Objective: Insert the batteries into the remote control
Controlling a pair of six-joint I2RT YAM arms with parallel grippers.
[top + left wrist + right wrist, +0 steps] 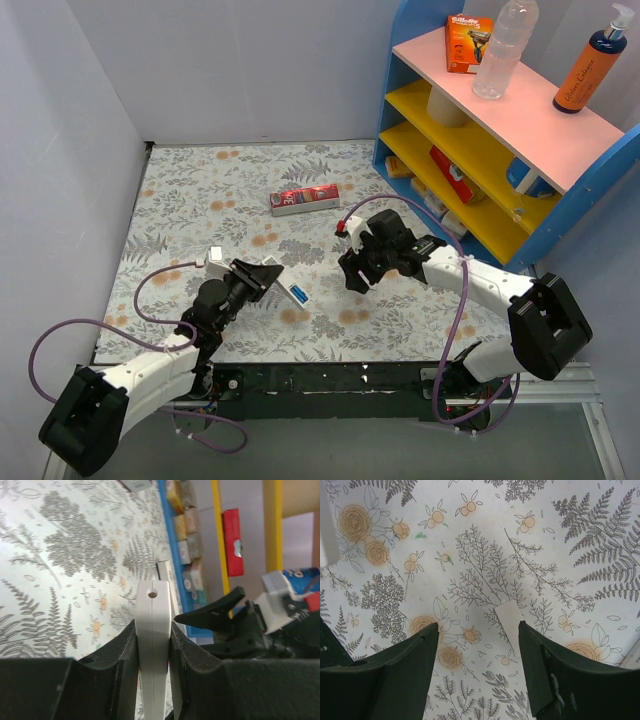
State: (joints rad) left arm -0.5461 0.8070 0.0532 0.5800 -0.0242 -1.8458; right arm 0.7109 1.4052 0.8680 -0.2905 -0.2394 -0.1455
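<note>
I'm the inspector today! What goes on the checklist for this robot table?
Surface: flowery cloth, flat, no spills seen.
Job's things: remote held edge-on in the left hand; batteries, blue ones seen in the remote's open compartment.
Clutter: red carton lying on the cloth; small white flat piece lying on the cloth.
Hands: left hand shut on the remote; right hand open and empty, hovering over the white piece.
Cables: purple cables loop along both arms, none across the carton or white piece.
Surroundings: shelf at the right with a clear bottle, a pump bottle and small boxes; white walls.
</note>
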